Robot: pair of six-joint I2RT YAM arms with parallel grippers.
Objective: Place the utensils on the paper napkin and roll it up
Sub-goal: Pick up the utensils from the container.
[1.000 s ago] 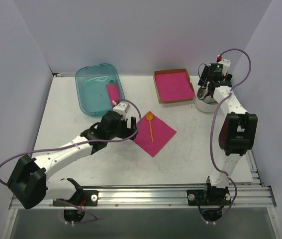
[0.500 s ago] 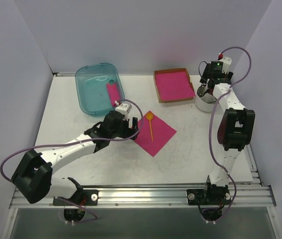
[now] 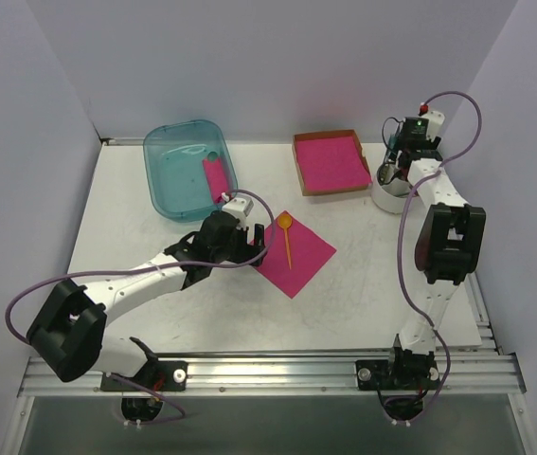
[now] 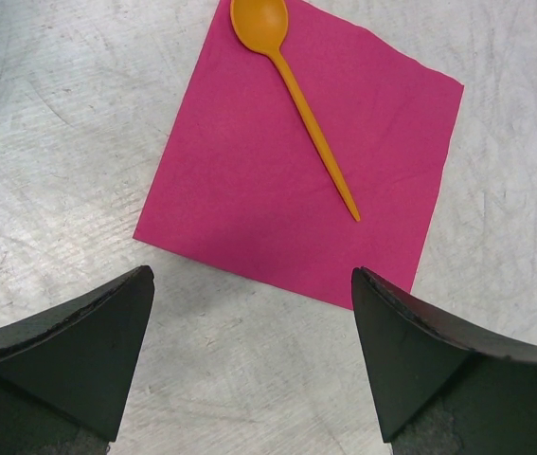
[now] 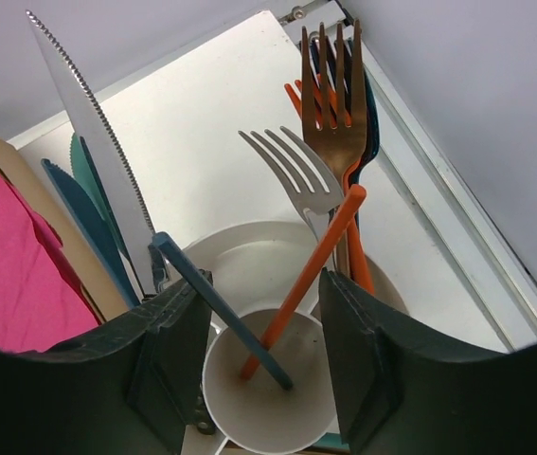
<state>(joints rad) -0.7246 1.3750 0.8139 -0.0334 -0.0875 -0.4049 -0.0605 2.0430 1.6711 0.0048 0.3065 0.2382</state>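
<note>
The pink paper napkin (image 3: 295, 251) (image 4: 296, 161) lies flat mid-table with the orange spoon (image 3: 287, 237) (image 4: 292, 90) on it. My left gripper (image 3: 251, 242) (image 4: 249, 275) hovers wide open at the napkin's left edge, holding nothing. My right gripper (image 3: 391, 172) (image 5: 260, 313) points down into the white utensil holder (image 3: 393, 196) (image 5: 249, 256). Its jaws stand partly apart astride a cup with an orange handle (image 5: 306, 275) and a blue handle (image 5: 221, 308) between them. The pale silver-grey fork (image 5: 296, 175) stands just behind, not gripped.
A cardboard box of pink sheets (image 3: 330, 161) sits left of the holder. A teal bin (image 3: 187, 169) stands at the back left. In the holder are also a bronze fork (image 5: 334, 104), a serrated knife (image 5: 88, 123) and teal-handled cutlery (image 5: 74, 204).
My right gripper's jaws have narrowed over the holder and the wrist has shifted slightly right. My left arm has crept a little closer to the napkin, still open.
</note>
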